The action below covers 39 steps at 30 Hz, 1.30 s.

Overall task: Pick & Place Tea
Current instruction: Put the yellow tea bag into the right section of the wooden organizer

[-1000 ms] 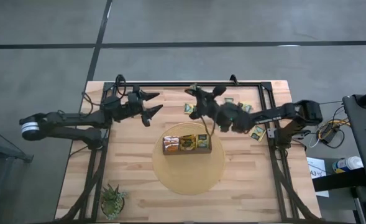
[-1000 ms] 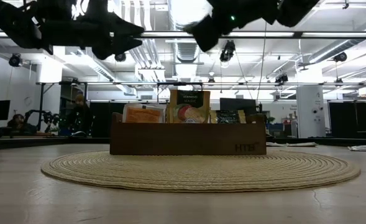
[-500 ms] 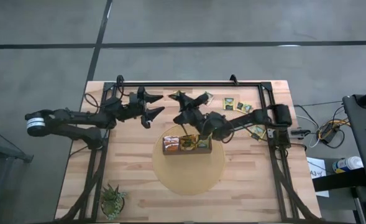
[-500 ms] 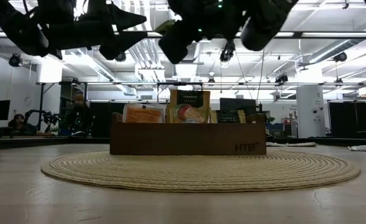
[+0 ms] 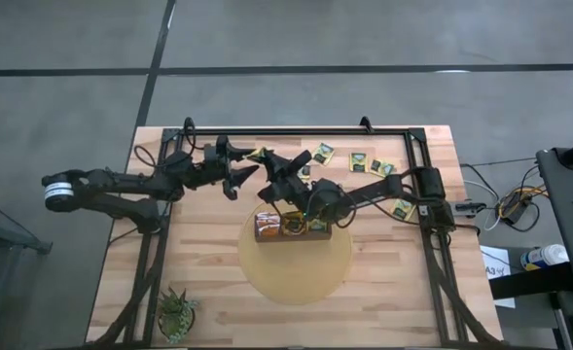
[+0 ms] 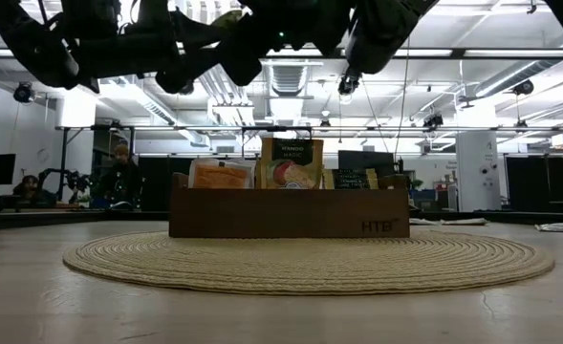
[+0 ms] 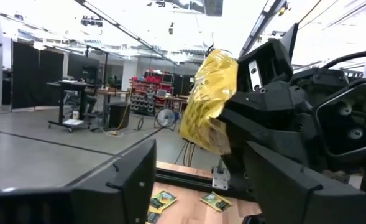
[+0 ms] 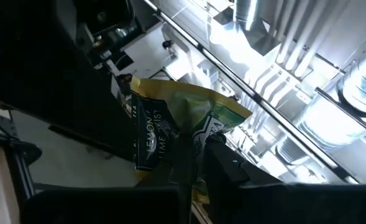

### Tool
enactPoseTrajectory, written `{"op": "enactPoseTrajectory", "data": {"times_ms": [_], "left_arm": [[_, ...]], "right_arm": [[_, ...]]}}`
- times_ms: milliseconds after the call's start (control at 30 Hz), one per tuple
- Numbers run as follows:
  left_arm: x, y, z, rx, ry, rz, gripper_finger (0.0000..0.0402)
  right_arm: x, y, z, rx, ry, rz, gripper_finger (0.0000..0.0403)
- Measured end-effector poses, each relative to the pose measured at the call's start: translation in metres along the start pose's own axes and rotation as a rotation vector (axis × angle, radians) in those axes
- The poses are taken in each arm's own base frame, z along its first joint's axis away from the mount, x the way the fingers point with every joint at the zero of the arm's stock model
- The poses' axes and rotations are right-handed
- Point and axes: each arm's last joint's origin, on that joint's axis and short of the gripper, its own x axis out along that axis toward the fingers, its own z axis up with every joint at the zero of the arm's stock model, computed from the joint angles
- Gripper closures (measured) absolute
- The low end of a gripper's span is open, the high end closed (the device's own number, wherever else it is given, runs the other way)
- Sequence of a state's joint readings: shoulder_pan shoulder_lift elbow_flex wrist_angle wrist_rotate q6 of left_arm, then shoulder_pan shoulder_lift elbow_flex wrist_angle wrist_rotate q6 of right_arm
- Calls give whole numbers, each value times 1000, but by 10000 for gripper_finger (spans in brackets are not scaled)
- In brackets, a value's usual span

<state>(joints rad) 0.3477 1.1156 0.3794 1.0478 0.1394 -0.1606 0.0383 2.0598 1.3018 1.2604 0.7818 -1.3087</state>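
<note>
Between pincers, sachet (image 8: 176, 127) lettering legible.

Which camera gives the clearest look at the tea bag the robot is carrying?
The right wrist view: the held sachet fills it, its lettering partly readable. The left wrist view shows its yellow back. From above it is a small speck; the low view barely shows it.

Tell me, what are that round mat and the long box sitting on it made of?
The round tan mat looks like woven straw or rope: coiled ridges show. The long dark-brown box seems matte wood, possibly stiff board; its flat front bears dark letters.
</note>
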Motion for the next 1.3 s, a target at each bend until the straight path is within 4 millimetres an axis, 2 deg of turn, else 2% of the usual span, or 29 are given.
{"op": "enactPoseTrajectory", "data": {"times_ms": [267, 733, 867, 1067, 1300], "left_arm": [[0, 0, 1, 8, -9, -4, 257], [-1, 0, 1, 11, -20, -4, 345], [-1, 0, 0, 15, -11, -2, 390], [-1, 0, 0, 14, -7, -3, 400], [-1, 1, 0, -37, -15, 31, 401]], "right_arm": [[-2, 8, -1, -30, 9, 56, 382], [-2, 8, -2, -83, 44, 52, 379], [-2, 8, -2, -82, 50, 51, 379], [-2, 6, -2, -90, 75, 45, 368], [-3, -5, 3, -129, 124, 29, 287]]}}
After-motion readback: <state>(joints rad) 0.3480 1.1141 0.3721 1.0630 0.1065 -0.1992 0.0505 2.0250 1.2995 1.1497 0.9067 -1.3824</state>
